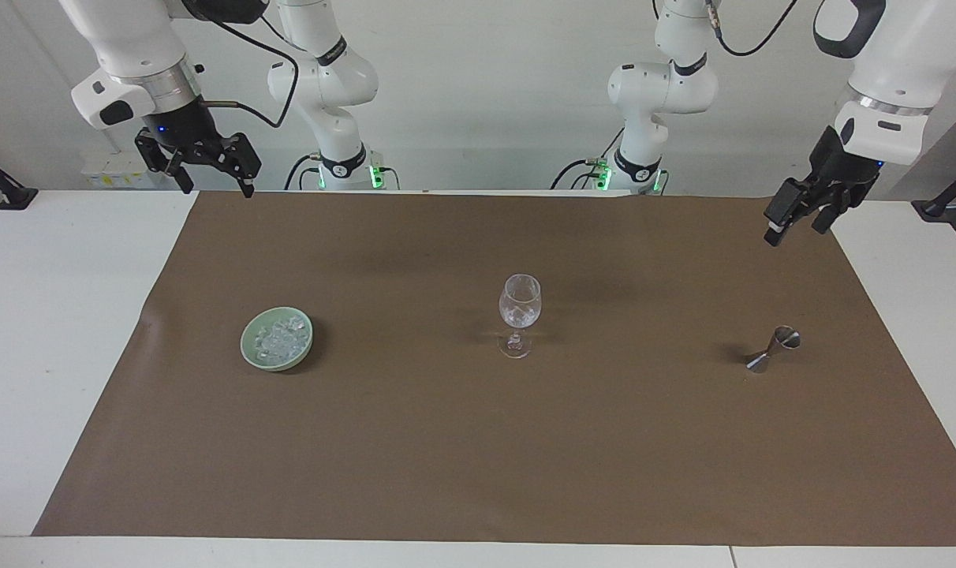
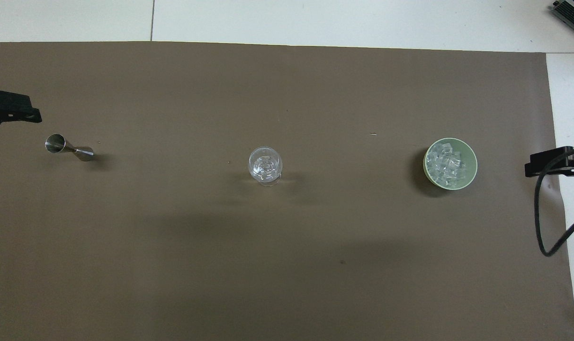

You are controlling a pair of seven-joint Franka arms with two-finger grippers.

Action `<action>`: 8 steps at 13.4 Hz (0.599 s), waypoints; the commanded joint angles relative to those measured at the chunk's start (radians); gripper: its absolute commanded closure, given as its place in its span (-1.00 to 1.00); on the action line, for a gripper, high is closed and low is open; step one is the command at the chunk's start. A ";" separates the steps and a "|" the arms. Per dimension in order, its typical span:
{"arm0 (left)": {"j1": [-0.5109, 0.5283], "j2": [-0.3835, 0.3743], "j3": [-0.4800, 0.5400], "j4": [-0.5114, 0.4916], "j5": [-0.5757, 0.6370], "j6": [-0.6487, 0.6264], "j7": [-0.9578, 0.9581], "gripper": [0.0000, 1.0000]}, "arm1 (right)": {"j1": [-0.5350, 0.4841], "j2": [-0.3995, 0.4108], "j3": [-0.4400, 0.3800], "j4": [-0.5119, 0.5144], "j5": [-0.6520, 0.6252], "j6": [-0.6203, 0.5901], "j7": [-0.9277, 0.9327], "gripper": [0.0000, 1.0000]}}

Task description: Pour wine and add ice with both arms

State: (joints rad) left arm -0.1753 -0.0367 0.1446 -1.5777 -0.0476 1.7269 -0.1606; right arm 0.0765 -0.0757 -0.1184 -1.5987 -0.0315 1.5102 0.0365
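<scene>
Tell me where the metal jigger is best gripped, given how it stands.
The jigger stands upright on the brown mat, toward the left arm's end. Probably best to come in from the side and close across its narrow waist, where the two cones meet; the flared cones either side should stop it slipping.

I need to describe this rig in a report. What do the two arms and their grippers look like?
Both arms are glossy white, built of rounded jointed segments with black bands at the joints and a silver ring at the wrist. The left arm carries a dark oval panel on its forearm. Black cables loop along the right arm. The left gripper and the right gripper are black, with linked fingers. Green lights glow at the bases.
</scene>
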 commanded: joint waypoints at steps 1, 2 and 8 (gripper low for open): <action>0.005 -0.012 0.004 -0.025 0.018 -0.007 0.118 -1.00 | 0.000 -0.032 -0.003 -0.038 0.015 0.021 0.019 -1.00; 0.016 -0.014 0.003 -0.025 0.026 -0.013 0.119 -1.00 | 0.000 -0.032 -0.004 -0.038 0.015 0.021 0.019 -1.00; 0.040 -0.017 -0.039 -0.035 0.077 -0.093 0.122 -1.00 | 0.000 -0.032 -0.004 -0.038 0.015 0.021 0.019 -1.00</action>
State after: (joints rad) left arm -0.1611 -0.0364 0.1247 -1.5922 0.0074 1.6530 -0.0531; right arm 0.0764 -0.0785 -0.1194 -1.6001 -0.0315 1.5102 0.0365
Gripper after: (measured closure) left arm 0.000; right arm 0.000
